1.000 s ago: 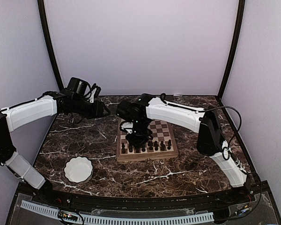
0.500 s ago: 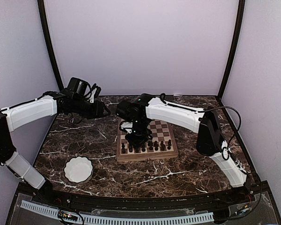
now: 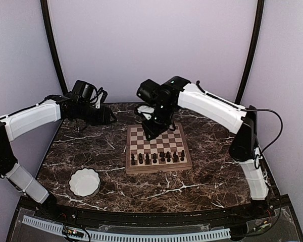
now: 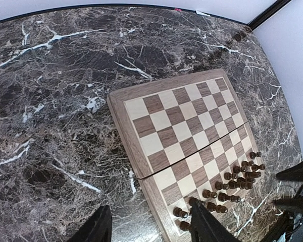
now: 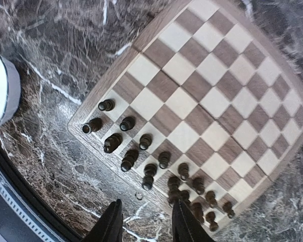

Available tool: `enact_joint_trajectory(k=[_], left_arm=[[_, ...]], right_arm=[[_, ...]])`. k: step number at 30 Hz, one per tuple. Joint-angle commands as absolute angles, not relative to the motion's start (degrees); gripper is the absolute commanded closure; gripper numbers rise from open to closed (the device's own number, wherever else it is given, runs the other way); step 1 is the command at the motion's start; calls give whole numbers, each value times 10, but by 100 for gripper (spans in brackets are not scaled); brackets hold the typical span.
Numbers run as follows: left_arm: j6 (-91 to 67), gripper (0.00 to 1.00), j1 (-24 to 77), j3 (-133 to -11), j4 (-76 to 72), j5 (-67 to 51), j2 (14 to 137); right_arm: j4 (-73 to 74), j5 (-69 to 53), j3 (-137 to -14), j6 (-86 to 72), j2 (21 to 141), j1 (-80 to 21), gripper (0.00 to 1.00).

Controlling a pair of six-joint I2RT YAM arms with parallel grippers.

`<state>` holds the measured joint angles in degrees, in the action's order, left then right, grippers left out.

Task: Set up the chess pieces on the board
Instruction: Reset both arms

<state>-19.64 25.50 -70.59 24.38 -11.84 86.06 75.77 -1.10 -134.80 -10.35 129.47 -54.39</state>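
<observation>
**Top external view:** The chessboard (image 3: 158, 142) lies flat on the marble bench (image 3: 91, 146), a little right of centre. The dark chess pieces (image 3: 157, 158) stand in two short ranks along its near edge, and every other square looks bare. The white scalloped bowl (image 3: 84, 182) sits near the left front corner, well apart from the board, with nothing dark showing inside it. The right end effector (image 3: 151, 133) hangs over the far half of the board, clear of the pieces. The left end effector (image 3: 111, 119) hovers above the bench, beyond the board's far-left corner.

**Left wrist view:** The left end effector (image 4: 150, 222) is released, its fingers spread and nothing between them. The chessboard (image 4: 156, 106) is below, with the chess pieces (image 4: 232, 184) packed along one edge.

**Right wrist view:** The right end effector (image 5: 146, 214) is also released and empty. Beneath it the chess pieces (image 5: 146, 159) fill two diagonal lines on the last two ranks of the chessboard (image 5: 212, 96). One or two at the bowl-side end may be leaning, but I cannot tell for sure. An edge of the bowl (image 5: 1, 91) shows at the left.

No loose pieces show on the bench, so the dark side looks fully placed or nearly so. At most, some straightening may be left.
</observation>
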Motion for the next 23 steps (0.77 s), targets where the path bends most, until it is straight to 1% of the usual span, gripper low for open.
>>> enact_joint_trajectory(k=[1, 2, 5, 8, 9, 10, 11, 12, 13, 14, 15, 16, 17, 19, 23], left_arm=[[-196, 44, 252, -728, 274, -78, 816], [-199, 44, 252, -731, 272, -74, 811], [-205, 44, 252, -737, 262, -49, 791], [-185, 45, 252, -754, 254, -28, 781], [-175, 45, 253, -758, 255, -22, 778], [-169, 45, 253, -767, 257, -11, 777], [-159, 45, 253, -770, 261, 1, 776], [-154, 44, 253, -776, 262, 18, 776], [-148, 33, 253, -777, 262, 21, 774], [-145, 26, 253, -778, 262, 25, 774], [-144, 9, 253, -778, 260, 23, 775], [-147, 5, 253, -779, 259, 20, 776], [-151, 2, 253, -779, 258, 17, 778], [-163, 1, 253, -779, 255, 9, 779], [-177, 1, 253, -776, 246, 1, 778]], right_arm=[[694, 73, -1309, -90, 1172, -509, 60], [660, 103, -1275, -86, 1149, -504, 57], [551, 175, -1154, -89, 1032, -473, 45], [439, 201, -1024, -141, 928, -408, 31], [411, 194, -981, -163, 892, -382, 23], [378, 182, -938, -184, 859, -351, 12], [342, 175, -875, -199, 827, -325, 3], [308, 186, -833, -214, 795, -304, 2], [280, 203, -799, -225, 770, -290, 1], [259, 214, -773, -228, 746, -280, 1], [234, 226, -756, -225, 726, -272, 2], [221, 232, -744, -221, 712, -269, 1], [213, 232, -735, -212, 699, -266, 1], [203, 224, -725, -198, 688, -264, 1], [240, 220, -743, -203, 717, -263, 2]])
